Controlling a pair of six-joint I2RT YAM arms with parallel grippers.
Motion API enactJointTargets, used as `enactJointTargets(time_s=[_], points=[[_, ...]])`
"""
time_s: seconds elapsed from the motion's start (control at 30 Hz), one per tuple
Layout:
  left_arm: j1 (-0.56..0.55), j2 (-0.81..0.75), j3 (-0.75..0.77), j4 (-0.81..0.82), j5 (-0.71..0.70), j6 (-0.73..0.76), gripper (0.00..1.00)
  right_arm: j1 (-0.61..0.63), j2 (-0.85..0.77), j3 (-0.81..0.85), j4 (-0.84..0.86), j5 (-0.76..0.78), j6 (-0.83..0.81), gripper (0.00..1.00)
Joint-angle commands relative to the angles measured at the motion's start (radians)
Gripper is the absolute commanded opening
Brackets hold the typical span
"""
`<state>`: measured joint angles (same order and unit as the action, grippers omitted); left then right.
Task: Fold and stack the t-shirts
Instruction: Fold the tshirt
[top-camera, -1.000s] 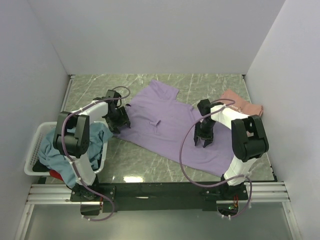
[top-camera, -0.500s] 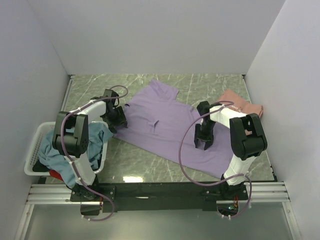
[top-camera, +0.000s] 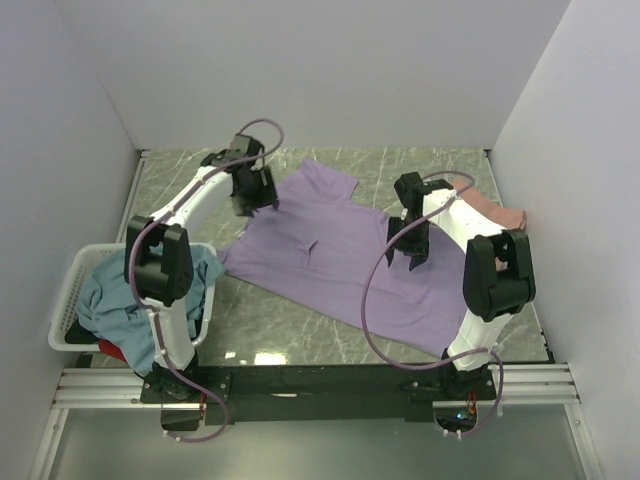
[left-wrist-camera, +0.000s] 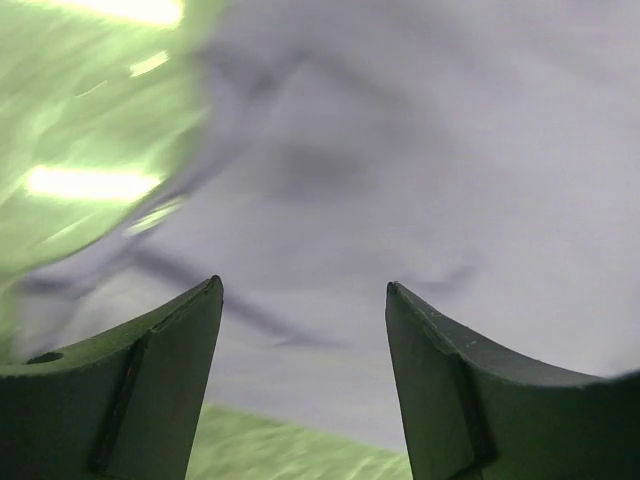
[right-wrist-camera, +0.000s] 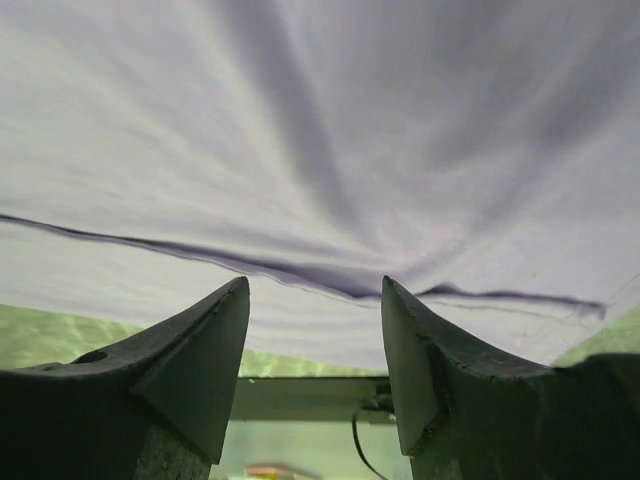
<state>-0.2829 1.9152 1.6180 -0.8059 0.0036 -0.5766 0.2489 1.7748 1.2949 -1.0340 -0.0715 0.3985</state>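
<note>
The left tool (top-camera: 252, 195) hangs released, fingers apart with nothing between them. Directly beneath it is the left edge of the plain lavender-purple cloth t-shirt (top-camera: 330, 250), which is spread on the green marbled counter (top-camera: 180, 180). The right tool (top-camera: 412, 250) is likewise released and empty, above the same shirt's right part. Just to the right of the right tool sits the salmon-pink t-shirt (top-camera: 488, 210). Well to the near-left of the left tool, the white slatted plastic basket (top-camera: 62, 315) holds the teal-blue t-shirt (top-camera: 115, 300) over the red t-shirt (top-camera: 112, 350).
</note>
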Motion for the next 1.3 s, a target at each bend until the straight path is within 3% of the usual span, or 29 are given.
enactJointTargets(time_s=[0.0,0.27,0.83,1.27], points=[[-0.061,0.073,0.108,-0.012,0.067,0.0,0.72,0.0,-0.017,0.06,-0.035,0.041,-0.009,0.62],[-0.064,0.197,0.054,0.071,0.09,0.026,0.72,0.0,0.106,-0.037,0.121,0.015,0.023,0.62],[-0.056,0.071,-0.302,0.151,-0.037,0.069,0.73,0.023,0.065,-0.316,0.218,-0.071,0.108,0.61],[-0.056,0.007,-0.336,0.142,-0.025,0.078,0.74,0.085,0.021,-0.341,0.229,-0.074,0.158,0.61]])
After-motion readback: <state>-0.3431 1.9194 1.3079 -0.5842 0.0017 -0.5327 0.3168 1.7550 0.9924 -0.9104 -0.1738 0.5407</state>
